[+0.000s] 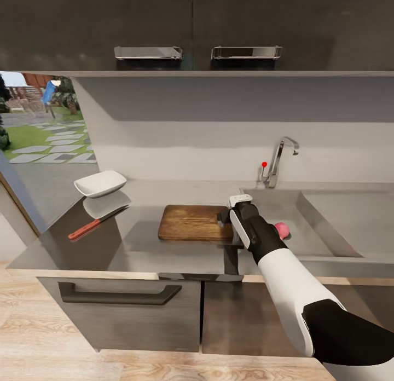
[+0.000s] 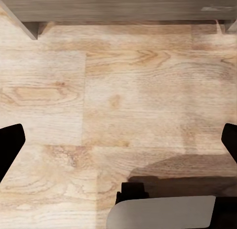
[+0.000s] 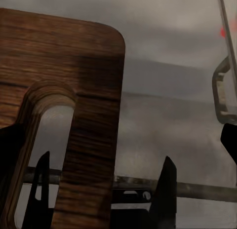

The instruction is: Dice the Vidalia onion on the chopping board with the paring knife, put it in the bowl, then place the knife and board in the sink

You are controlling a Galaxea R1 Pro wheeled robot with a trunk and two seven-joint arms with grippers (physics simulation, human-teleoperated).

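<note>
**Right arm reaches the board's edge as the onion waits in the sink**

A brown wooden chopping board [image 1: 196, 223], grained, with rounded corners and a darker rim, is seen lying flat on the glossy grey countertop [image 1: 142, 244]. The right gripper [image 1: 225, 217] is held at the board's sink-side edge; in the right wrist view the board [image 3: 64, 91] is shown close up with a slotted handle hole, and two dark fingertips [image 3: 167, 189] are spread on either side of the board's end strip, so the jaws are seen open and nothing is clamped. The small pinkish-red onion [image 1: 281, 230] is partly hidden behind the white and black arm, resting in the grey steel sink [image 1: 328, 227] near its front wall. A tall chrome tap [image 1: 280, 161] with a red knob is mounted behind the basin. A shallow white bowl [image 1: 100, 183] with a squarish rim is set near the countertop's far left end, its reflection visible in the gloss, and the red-handled knife [image 1: 97, 223] is laid just in front of it, the dark blade hard to make out against the surface. In the left wrist view, pale wood-grain flooring [image 2: 118, 100] is shown; the left gripper's dark fingers [image 2: 10, 147] are cut off at the frame's sides, set wide apart and empty.
</note>
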